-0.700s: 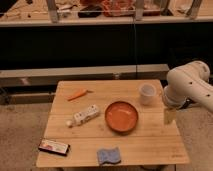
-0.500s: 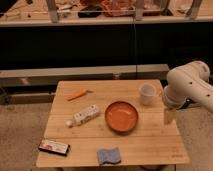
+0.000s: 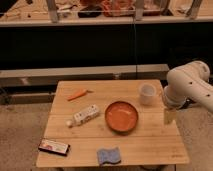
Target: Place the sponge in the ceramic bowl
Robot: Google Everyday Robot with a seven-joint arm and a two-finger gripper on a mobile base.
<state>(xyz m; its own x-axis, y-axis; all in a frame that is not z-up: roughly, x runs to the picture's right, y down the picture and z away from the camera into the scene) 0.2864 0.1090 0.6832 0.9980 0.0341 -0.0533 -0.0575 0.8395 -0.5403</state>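
Nothing has moved since the earlier frames, as far as we can see: the arm and every item on the tabletop sit where they sat half a second ago.

From the one camera view we look down at a wooden tabletop (image 3: 150, 145) in front of a dark shelf unit. The white arm (image 3: 187, 87) bends in from the right edge. Its gripper (image 3: 169, 116) hangs down over the right side of the tabletop, below the white cup (image 3: 146, 93) and to the right of the ceramic bowl (image 3: 121, 117). We cannot tell how far open the gripper is. We see nothing in its hold, and it appears to touch none of the items.

The sponge (image 3: 109, 156) lies flat near the front edge of the tabletop, just in front of the ceramic bowl and a little to its left, apart from it. It is well apart from the gripper. The ceramic bowl stands near the middle of the tabletop with nothing inside it.

To the left of the bowl a white bottle (image 3: 84, 115) lies on its side. Behind that, a small orange item (image 3: 77, 94) rests toward the back left. A black-and-white packet (image 3: 54, 146) lies flat at the front left corner, well to the left of the sponge.
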